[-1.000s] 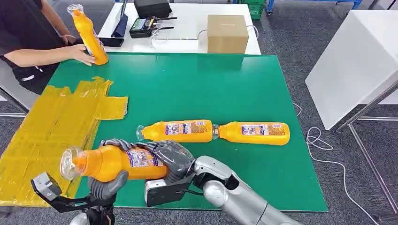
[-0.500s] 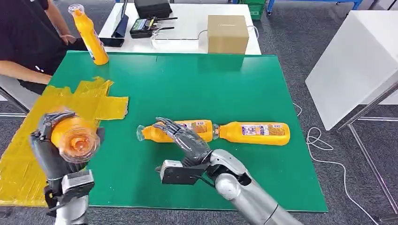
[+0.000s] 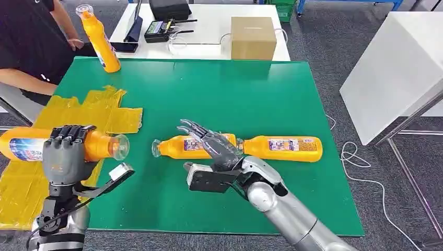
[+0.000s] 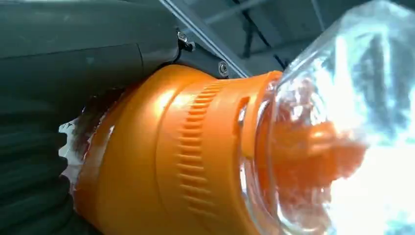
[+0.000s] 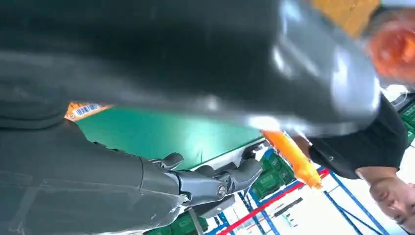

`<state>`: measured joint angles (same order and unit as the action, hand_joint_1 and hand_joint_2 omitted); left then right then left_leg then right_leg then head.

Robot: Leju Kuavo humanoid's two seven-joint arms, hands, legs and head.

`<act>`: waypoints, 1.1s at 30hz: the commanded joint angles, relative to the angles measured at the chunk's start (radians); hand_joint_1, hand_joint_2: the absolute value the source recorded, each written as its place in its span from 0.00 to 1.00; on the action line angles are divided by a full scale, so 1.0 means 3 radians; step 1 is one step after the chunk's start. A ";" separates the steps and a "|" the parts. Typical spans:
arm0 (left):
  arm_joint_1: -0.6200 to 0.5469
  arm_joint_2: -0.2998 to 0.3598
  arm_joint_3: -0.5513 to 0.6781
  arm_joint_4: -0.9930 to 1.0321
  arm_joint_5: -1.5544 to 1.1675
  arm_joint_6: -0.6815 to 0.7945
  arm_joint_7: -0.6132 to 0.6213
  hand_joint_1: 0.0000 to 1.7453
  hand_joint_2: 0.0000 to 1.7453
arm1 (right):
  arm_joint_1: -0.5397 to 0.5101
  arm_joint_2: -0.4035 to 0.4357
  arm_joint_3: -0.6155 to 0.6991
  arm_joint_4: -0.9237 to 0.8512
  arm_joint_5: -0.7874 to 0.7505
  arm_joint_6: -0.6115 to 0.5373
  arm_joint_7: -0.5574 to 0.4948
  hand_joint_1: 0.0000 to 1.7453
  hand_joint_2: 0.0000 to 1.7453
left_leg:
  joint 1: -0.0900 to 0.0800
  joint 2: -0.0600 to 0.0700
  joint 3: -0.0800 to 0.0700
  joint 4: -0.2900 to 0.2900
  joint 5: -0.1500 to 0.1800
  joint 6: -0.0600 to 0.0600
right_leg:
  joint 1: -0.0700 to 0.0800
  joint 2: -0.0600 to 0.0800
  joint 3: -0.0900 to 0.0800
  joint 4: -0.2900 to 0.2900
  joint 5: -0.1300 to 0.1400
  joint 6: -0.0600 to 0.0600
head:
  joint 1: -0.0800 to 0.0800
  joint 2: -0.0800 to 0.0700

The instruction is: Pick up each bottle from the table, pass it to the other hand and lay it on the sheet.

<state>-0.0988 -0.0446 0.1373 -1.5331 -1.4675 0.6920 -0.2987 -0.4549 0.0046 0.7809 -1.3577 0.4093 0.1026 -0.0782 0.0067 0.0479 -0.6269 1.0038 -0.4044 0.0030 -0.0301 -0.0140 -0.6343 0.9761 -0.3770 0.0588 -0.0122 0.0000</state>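
Note:
My left hand grips an orange bottle level above the yellow sheet, its clear cap pointing toward the table's middle. The left wrist view shows this bottle's orange neck and clear cap up close. My right hand holds nothing, its fingers spread well above a second bottle lying on the green table. A third bottle lies end to end with it. A fourth bottle stands upright at the far left corner.
A person in a black top sits at the table's far left, near the upright bottle. Behind the green table, a white table carries a cardboard box and electronics. Another white table stands to the right.
The bottle stayed in my left hand, which swung it left and level over the sheet. My right hand stayed open and moved over the lying bottle. The person's hand left the upright bottle.

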 commanded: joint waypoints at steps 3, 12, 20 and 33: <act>-0.0289 0.0386 -0.0146 0.0932 -0.0145 0.0020 0.0275 1.00 1.00 | -0.0207 -0.0092 0.0106 0.0114 -0.0038 0.0069 0.0007 0.00 0.00 | 0.0001 -0.0011 0.0010 -0.0002 -0.0004 0.0000 | -0.0001 -0.0001 0.0012 -0.0001 -0.0004 -0.0008 | 0.0001 0.0000; -0.0835 0.0764 -0.0344 0.2562 -0.0344 0.0020 0.0682 1.00 1.00 | -0.0421 -0.0089 0.0309 0.0168 -0.0197 0.0114 0.0108 0.00 0.00 | -0.0001 -0.0011 0.0008 -0.0003 -0.0001 -0.0002 | -0.0001 -0.0001 0.0006 0.0000 -0.0002 -0.0009 | 0.0001 0.0000; -0.0865 0.0861 -0.0236 0.3118 -0.0148 0.0020 0.0319 1.00 1.00 | -0.0782 -0.0097 0.0437 0.0784 -0.0084 0.0203 0.0286 0.00 1.00 | 0.0002 -0.0002 0.0017 -0.0002 -0.0005 -0.0002 | 0.0000 0.0010 0.0014 0.0001 -0.0003 -0.0009 | 0.0000 0.0000; -0.1085 0.0822 -0.0399 0.3401 0.0214 -0.0450 -0.0295 0.00 1.00 | -0.1183 0.0192 0.0514 0.1897 0.0140 0.0360 0.0335 0.00 1.00 | 0.0005 -0.0026 0.0024 -0.0003 0.0008 -0.0002 | 0.0003 -0.0009 0.0029 0.0001 0.0001 -0.0016 | 0.0000 0.0000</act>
<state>-0.4065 0.1972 0.0805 -0.6303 -1.4647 0.6147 -0.2993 -0.6951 0.0152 0.8693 -1.0672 0.4196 0.1984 0.0210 0.0069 0.0407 -0.6238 1.0033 -0.4007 0.0027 -0.0303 -0.0215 -0.6280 0.9769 -0.3773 0.0583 -0.0122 0.0000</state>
